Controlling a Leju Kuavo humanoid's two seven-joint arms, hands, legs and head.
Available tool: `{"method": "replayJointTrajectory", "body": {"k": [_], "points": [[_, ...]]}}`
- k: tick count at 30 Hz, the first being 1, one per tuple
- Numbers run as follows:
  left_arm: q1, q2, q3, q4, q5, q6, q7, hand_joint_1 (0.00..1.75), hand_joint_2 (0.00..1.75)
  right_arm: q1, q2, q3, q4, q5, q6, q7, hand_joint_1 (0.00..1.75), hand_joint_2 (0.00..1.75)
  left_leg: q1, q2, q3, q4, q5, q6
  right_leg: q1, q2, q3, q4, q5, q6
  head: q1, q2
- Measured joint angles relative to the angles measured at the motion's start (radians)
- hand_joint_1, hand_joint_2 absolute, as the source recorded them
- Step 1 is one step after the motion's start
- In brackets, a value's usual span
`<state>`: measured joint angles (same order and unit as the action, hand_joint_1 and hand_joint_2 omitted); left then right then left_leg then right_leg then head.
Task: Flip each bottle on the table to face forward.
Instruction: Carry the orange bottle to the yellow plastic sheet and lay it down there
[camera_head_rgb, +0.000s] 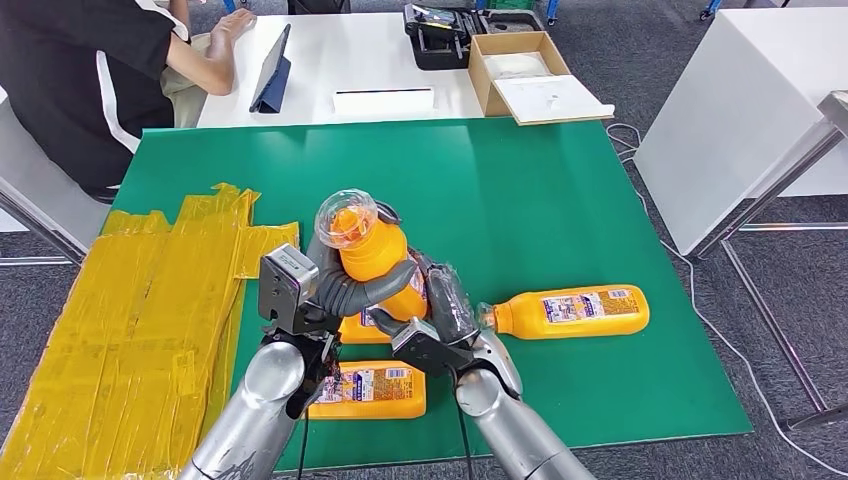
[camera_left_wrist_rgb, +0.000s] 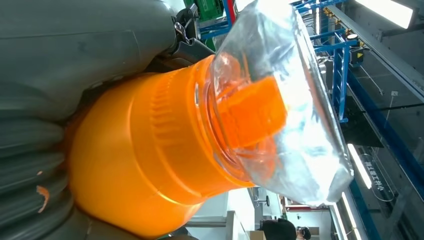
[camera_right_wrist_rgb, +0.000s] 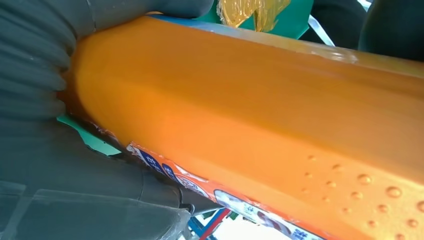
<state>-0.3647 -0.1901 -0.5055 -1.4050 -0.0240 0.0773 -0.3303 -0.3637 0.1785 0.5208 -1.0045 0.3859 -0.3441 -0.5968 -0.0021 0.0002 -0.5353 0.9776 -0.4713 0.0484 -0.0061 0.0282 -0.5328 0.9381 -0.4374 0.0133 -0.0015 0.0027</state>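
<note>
At the left of the head view, crumpled yellow plastic sheeting (camera_head_rgb: 130, 320) is spread over the edge of the green table (camera_head_rgb: 520, 190). Behind it a person (camera_head_rgb: 90, 70) is seated at a white table (camera_head_rgb: 330, 50), cut off by the frame, with a dark tablet (camera_head_rgb: 272, 70) propped beside the forearm.

The raised bottle (camera_head_rgb: 375, 255) is held off the mat near its middle, tilted, with its clear-wrapped cap (camera_head_rgb: 346, 218) uppermost. The left hand (camera_head_rgb: 320, 285) is wrapped around its upper body, and the right hand (camera_head_rgb: 440, 320) is clasped against its lower side, so the bottle is gripped by both. In the left wrist view the orange shoulder (camera_left_wrist_rgb: 150, 150) and the orange cap under a crinkled clear film (camera_left_wrist_rgb: 290, 100) are seen close up. In the right wrist view the plain orange side (camera_right_wrist_rgb: 250, 110) is shown, with a strip of label (camera_right_wrist_rgb: 200, 185) along one edge; its print is too blurred to be read.

A second bottle (camera_head_rgb: 370, 390) lies flat near the front edge, label up, partly covered by the left arm. A third (camera_head_rgb: 355, 328) is mostly hidden beneath the hands. Further right, a fourth bottle (camera_head_rgb: 570, 312) lies on its side, label up, cap towards the hands; the writing is too small to be made out. Behind the mat an open cardboard box (camera_head_rgb: 520, 70) and what seems to be a black tool case (camera_head_rgb: 440, 35) are set.
</note>
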Motion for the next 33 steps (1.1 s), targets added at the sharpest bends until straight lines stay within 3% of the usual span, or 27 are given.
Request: {"method": "replayJointTrajectory", "body": {"k": [9, 13, 22, 29, 33], "points": [[0.002, 0.0, 0.008, 0.0, 0.002, 0.012, -0.02, 1.75, 1.75, -0.017, 0.004, 0.007, 0.03, -0.024, -0.016, -0.02, 1.72, 1.75, 0.0, 0.0, 0.0, 0.0, 0.0, 0.0, 0.0, 0.0, 0.0, 0.0, 0.0, 0.0, 0.0, 0.0], [0.002, 0.0, 0.014, 0.0, 0.008, 0.02, -0.028, 1.75, 1.75, -0.02, 0.004, 0.008, 0.033, -0.03, -0.029, -0.024, 0.05, 1.75, 0.0, 0.0, 0.0, 0.0, 0.0, 0.0, 0.0, 0.0, 0.0, 0.0, 0.0, 0.0, 0.0, 0.0], [0.003, 0.005, 0.054, -0.002, 0.012, 0.045, -0.033, 1.75, 1.75, -0.013, 0.002, 0.023, -0.027, -0.044, -0.03, -0.024, 0.0, 1.75, 0.0, 0.0, 0.0, 0.0, 0.0, 0.0, 0.0, 0.0, 0.0, 0.0, 0.0, 0.0, 0.0, 0.0], [0.053, 0.034, 0.143, -0.042, 0.035, 0.067, -0.067, 1.75, 1.75, 0.049, -0.037, 0.023, -0.231, -0.049, -0.024, 0.011, 0.0, 1.75, 0.0, 0.0, 0.0, 0.0, 0.0, 0.0, 0.0, 0.0, -0.001, 0.0, 0.0, 0.0, 0.0, 0.0], [0.061, 0.038, 0.157, -0.049, 0.039, 0.067, -0.071, 1.75, 1.75, 0.057, -0.044, 0.022, -0.258, -0.049, -0.025, 0.014, 0.0, 1.75, 0.0, 0.0, 0.0, 0.0, 0.0, 0.0, 0.0, 0.0, -0.001, 0.0, 0.0, 0.0, 0.0, 0.0]]}}
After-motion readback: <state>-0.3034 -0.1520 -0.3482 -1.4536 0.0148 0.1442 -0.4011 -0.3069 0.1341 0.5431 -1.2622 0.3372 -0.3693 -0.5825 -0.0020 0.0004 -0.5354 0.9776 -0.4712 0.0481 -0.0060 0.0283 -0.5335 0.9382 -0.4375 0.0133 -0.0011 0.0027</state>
